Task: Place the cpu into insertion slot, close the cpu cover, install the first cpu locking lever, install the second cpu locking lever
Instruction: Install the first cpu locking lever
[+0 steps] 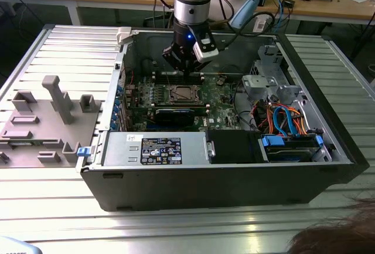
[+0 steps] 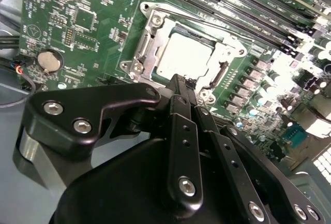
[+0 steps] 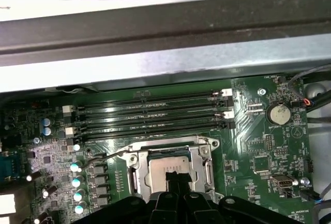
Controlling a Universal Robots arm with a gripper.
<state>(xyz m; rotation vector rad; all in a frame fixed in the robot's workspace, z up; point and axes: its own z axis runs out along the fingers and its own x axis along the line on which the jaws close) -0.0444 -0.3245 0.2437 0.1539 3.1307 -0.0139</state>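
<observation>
Gripper (image 2: 178,85) fingers together, empty, tip just above cpu cover (image 2: 150,32); cover down over cpu (image 2: 183,53) in insertion slot, levers probably unlatched.

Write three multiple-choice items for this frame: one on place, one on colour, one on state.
1. Where is the gripper?
A. Over the grey tray outside the case
B. Above the insertion slot, inside the computer case
C. Over the blue drive bay

2. What colour is the circuit board?
A. Red
B. White
C. Green

3. Where is the cpu?
A. In the gripper
B. Seated in the slot, cpu cover down around it
C. On the table

Answers:
1 B: the gripper hangs over the insertion slot in the computer case.
2 C: the circuit board is green.
3 B: the cpu lies framed by the cpu cover.
</observation>
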